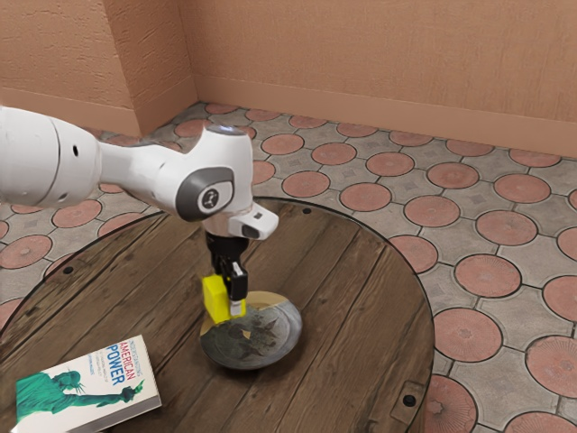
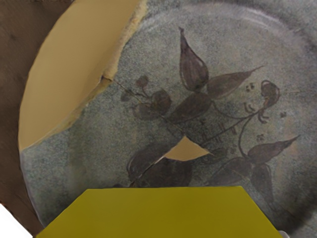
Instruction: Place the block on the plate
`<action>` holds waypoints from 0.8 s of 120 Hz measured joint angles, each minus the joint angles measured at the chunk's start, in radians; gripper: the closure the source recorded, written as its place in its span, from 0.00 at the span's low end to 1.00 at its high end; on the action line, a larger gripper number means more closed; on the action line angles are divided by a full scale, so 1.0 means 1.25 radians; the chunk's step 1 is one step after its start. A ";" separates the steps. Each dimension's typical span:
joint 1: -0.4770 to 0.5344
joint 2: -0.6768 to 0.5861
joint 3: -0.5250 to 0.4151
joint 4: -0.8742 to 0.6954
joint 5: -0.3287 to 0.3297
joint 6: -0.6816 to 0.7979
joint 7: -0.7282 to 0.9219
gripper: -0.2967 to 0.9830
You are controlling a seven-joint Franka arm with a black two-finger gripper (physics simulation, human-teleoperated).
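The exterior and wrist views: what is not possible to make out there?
- Yellow block: partly hidden by the black gripper, exterior view.
- Round grey leaf-patterned plate: partly covered by the block, wrist view.
- Green-and-white book: cut off by exterior view's lower edge; smallest print too small.

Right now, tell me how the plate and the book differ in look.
The plate is round; the book is rectangular. The plate is mostly grey with leaf shapes and tan patches, while the book has a white cover with a green statue and red and blue lettering. Both lie on the wooden table.
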 joint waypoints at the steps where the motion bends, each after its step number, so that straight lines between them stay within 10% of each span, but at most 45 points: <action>1: 0.000 0.002 0.000 0.000 0.000 0.003 -0.001 0.44; 96: -0.002 0.083 -0.065 0.042 0.008 0.077 -0.053 0.43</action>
